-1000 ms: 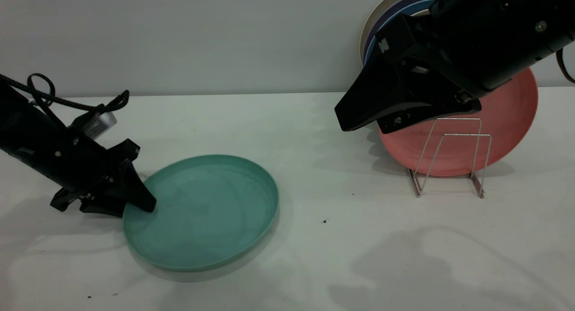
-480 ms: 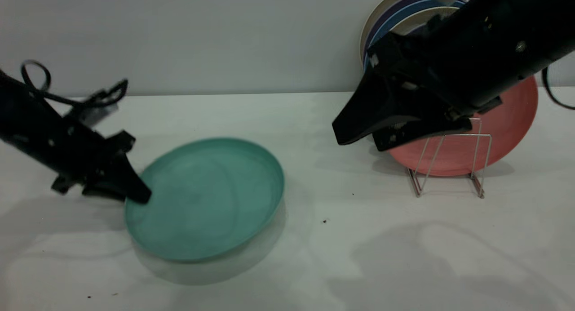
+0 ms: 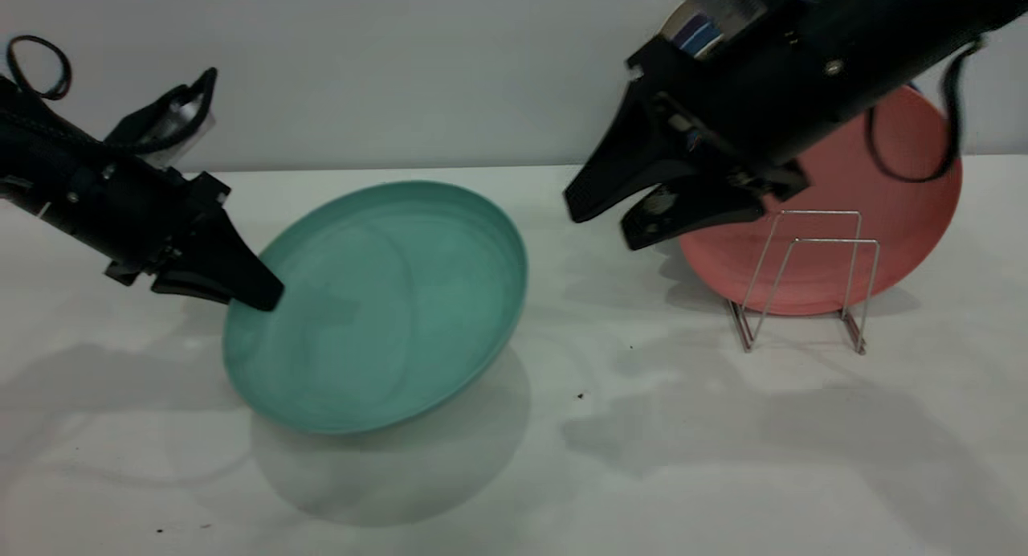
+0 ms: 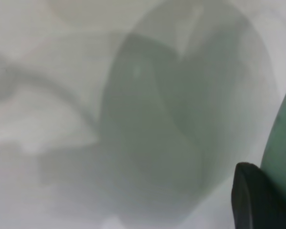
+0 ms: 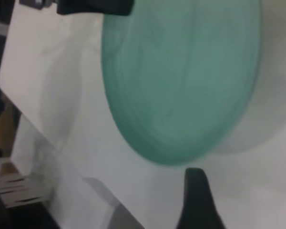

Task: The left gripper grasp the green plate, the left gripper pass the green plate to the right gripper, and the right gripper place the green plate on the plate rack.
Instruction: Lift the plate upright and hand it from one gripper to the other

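Green plate [image 3: 377, 307] is round and matte, a teal disc with a low raised rim and faint swirled marks across its smooth face. It is off the white table [image 3: 514, 476], tilted so its face turns toward the outside camera, with its soft shadow lying on the tabletop below it. My left gripper [image 3: 253, 293] holds it at the rim on my left side: my black tapered fingers are clamped on that edge, one fingertip [image 4: 255, 198] showing dark and rounded against the plate's green edge in my left wrist view.

My right gripper [image 3: 606, 218] hangs in the air to the right of the plate and apart from it, its two black wedge-shaped fingers spread with a clear gap between them. From my right wrist, the plate's face fills much of the view, and one of my fingertips [image 5: 196, 200] shows just short of its rim.

Behind my right gripper stands the plate rack [image 3: 811, 279], thin silver wire bent into upright trapezoid loops. A salmon-pink plate [image 3: 899, 210] leans upright in it, smooth and matte like the green one, and the edges of blue and cream plates [image 3: 695, 30] show behind my right arm against the grey wall.
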`<action>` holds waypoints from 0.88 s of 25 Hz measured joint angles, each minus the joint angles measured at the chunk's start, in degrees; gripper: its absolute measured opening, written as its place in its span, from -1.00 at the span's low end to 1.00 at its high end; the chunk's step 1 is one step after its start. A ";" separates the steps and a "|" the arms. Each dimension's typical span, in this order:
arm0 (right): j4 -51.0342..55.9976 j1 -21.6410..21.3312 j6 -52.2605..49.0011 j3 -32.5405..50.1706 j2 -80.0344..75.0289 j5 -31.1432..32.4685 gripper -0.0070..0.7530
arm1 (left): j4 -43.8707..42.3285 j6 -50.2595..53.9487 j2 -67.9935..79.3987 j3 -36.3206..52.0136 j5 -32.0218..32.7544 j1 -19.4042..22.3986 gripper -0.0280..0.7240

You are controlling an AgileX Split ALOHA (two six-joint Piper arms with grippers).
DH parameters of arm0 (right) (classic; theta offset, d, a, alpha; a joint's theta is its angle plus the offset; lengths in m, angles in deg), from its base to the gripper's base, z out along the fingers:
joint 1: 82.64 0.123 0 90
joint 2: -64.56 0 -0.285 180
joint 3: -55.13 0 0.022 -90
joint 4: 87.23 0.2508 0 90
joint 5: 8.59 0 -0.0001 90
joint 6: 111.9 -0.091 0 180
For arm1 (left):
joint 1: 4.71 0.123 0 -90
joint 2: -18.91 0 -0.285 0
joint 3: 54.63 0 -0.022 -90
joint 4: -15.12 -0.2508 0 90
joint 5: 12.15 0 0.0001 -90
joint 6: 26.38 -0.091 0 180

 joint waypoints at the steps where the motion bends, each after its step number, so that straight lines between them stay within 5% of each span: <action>1: 0.69 0.00 0.00 -0.99 -1.37 0.67 0.42 | 0.06 -0.19 0.00 0.00 0.06 -0.57 -0.87; 10: 4.07 0.00 0.00 -4.19 -7.17 4.73 0.42 | 0.32 -2.21 0.00 0.00 -0.06 -4.72 -0.87; 22: 2.72 -1.12 1.08 -6.11 -9.00 9.09 0.42 | 0.32 -4.44 0.00 0.00 0.41 -4.88 -0.87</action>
